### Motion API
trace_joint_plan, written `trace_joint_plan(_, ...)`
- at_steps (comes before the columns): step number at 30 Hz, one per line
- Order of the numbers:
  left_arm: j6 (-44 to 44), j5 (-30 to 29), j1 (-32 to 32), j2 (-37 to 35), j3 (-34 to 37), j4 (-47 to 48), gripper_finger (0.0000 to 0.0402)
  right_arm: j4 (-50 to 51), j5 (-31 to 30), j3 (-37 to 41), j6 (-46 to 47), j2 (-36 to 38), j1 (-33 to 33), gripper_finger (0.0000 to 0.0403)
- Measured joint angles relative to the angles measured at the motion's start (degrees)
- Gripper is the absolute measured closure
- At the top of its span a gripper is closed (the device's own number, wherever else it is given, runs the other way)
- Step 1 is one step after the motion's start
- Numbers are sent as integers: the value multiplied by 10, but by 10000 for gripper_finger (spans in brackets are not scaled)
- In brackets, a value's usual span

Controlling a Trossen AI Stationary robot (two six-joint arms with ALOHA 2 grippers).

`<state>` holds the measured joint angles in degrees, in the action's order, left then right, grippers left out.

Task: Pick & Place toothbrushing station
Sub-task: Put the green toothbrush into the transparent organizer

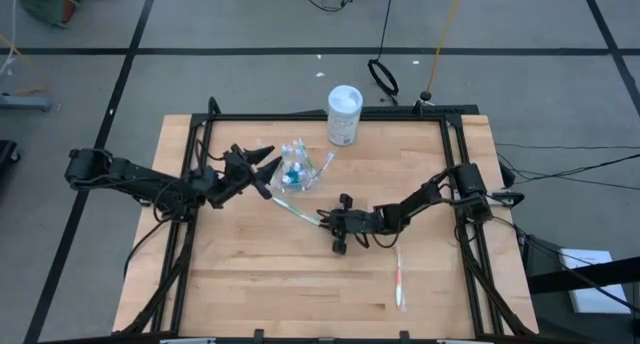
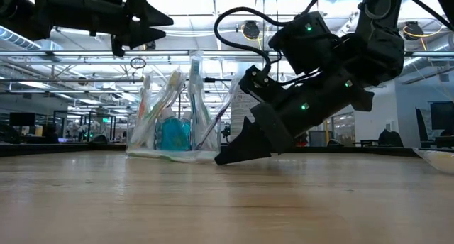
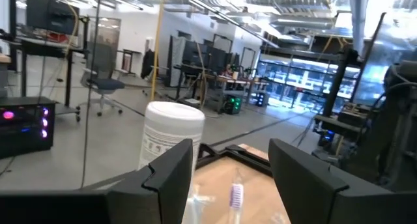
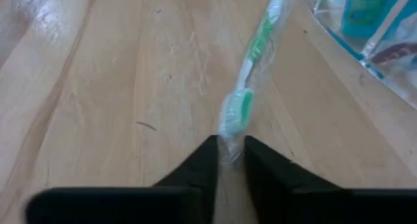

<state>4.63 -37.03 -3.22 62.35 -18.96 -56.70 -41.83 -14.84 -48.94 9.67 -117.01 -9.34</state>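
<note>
A clear plastic cup stands on the wooden table and holds several toothbrushes and teal tubes; it also shows in the low view. A green-and-white toothbrush in a clear wrapper lies on the table and runs from the cup's foot toward my right gripper. My right gripper is closing on the wrapper's near end, its fingertips down at the table. My left gripper is open and empty, raised above the table just left of the cup. My right gripper has the end of the toothbrush's clear wrapper between its two fingertips. The fingers slant down from the table's right side, roughly along the brush. The toothbrush lies flat on the table, its far end near the cup.
A white round canister stands at the table's far edge, and it also shows in the left wrist view. An orange-and-white toothbrush lies on the table toward the near right. Black frame rails run along the table's sides.
</note>
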Motion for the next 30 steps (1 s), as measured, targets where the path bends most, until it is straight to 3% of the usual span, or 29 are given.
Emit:
trace_joint_plan(3, 8, 2, -4, 0, 0, 0, 192, -5, 1, 0, -20, 0, 0, 391)
trace_joint_plan(8, 33, 1, -10, 0, 0, 5, 192, 30, -1, 2, -72, 38, 0, 399)
trace_joint_plan(13, 33, 1, -18, 0, 0, 28, 192, 110, -13, 2, -178, 149, 0, 401)
trace_joint_plan(22, 33, 15, -26, 0, 0, 31, 192, 188, -145, 2, -376, 371, 14, 402)
trace_joint_plan(30, 33, 16, -45, 0, 0, 57, 192, 224, -154, 2, -423, 465, 52, 402)
